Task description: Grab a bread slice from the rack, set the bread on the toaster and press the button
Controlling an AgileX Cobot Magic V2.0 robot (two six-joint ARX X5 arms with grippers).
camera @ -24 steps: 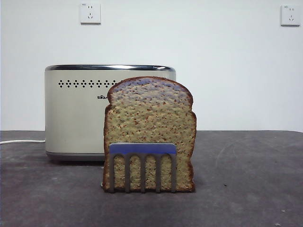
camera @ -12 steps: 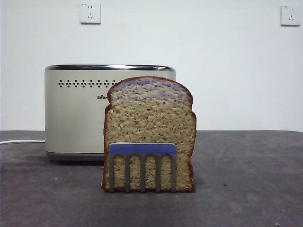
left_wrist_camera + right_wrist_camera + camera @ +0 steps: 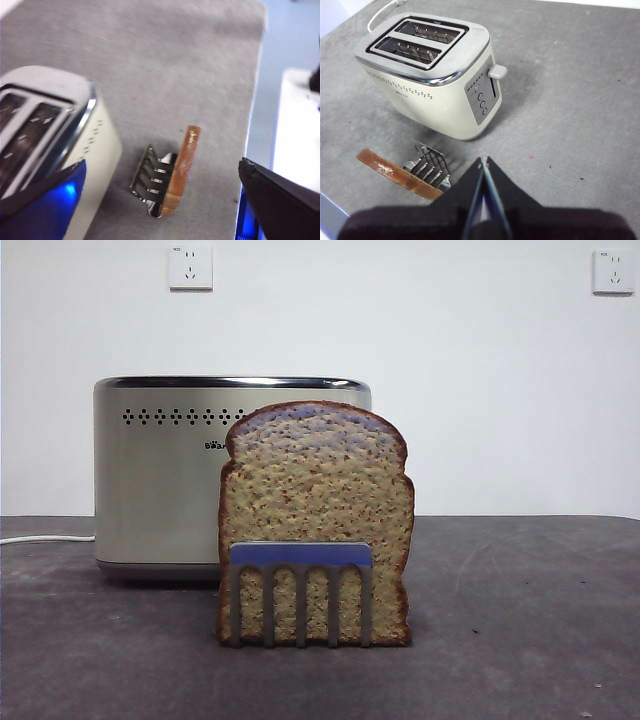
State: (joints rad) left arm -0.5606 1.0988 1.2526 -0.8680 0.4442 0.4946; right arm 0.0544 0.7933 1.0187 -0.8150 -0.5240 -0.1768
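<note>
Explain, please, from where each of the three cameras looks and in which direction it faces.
Front view: low at table height, level toward the slice of bread in the rack, toaster behind; no arm shows.
Left wrist view: high, looking down; the left gripper open.
Right wrist view: high, looking down at the toaster's slots; the right gripper shut.
All three share bread, rack, toaster.

Left pincer [image 3: 165,200] jaws spread wide above grey table [image 3: 175,65]. Slice of bread [image 3: 181,170] upright in rack [image 3: 152,182], just beside toaster [image 3: 55,150].
</note>
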